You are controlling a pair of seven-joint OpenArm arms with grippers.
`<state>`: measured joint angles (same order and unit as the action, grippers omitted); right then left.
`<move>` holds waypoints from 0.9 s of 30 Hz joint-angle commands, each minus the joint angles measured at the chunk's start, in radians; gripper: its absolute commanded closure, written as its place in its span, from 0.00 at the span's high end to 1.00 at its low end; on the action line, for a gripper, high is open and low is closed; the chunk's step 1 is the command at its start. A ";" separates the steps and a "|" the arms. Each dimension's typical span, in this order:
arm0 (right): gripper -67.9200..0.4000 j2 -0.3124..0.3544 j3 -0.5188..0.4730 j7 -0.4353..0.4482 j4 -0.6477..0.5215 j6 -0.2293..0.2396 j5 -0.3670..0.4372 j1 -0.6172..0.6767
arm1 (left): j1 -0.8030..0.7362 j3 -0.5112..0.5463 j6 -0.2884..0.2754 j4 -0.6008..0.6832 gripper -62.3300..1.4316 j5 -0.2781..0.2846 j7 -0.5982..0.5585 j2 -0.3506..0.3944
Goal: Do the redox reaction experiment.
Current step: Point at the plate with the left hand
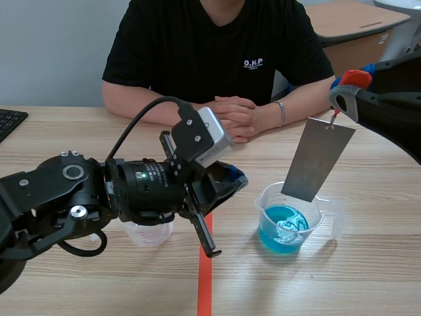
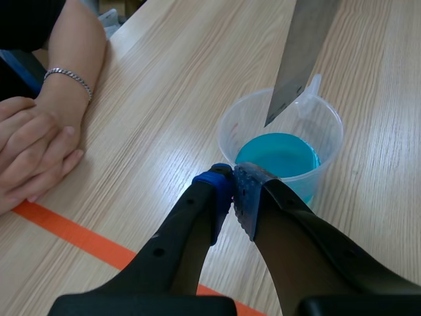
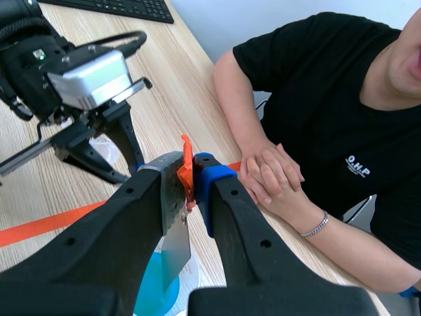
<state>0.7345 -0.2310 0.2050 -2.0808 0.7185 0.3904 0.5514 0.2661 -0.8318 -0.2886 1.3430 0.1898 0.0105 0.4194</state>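
A clear plastic beaker (image 1: 289,220) with blue liquid (image 2: 277,155) stands right of the orange tape line. A grey metal plate (image 1: 318,158) hangs tilted over it, its lower corner at about the beaker's rim and above the liquid. My right gripper (image 1: 345,89) is shut on the orange tag (image 3: 187,170) at the plate's top; the plate (image 3: 175,243) hangs under its fingers. My left gripper (image 1: 231,179) is shut on nothing, just left of the beaker (image 2: 283,141). Its blue pads (image 2: 227,191) meet a little short of the beaker wall, with the plate (image 2: 302,52) ahead.
A small empty clear cup (image 1: 150,232) sits under my left arm. A person sits across the table with clasped hands (image 1: 233,117) resting on it near the middle. A black keyboard (image 1: 9,122) lies at the far left edge. An orange tape line (image 1: 205,283) runs down the table's middle.
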 commanded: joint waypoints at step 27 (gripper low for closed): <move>0.03 0.008 -0.001 0.019 -0.022 -0.008 0.014 -0.014 | 0.067 -0.056 0.037 -0.127 0.10 -0.031 -0.043 -0.126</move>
<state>0.7345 -0.2310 0.2050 -2.0808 0.7185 0.3904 0.5514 0.3187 -0.8940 -0.2546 1.1973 0.1535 -0.0193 0.3000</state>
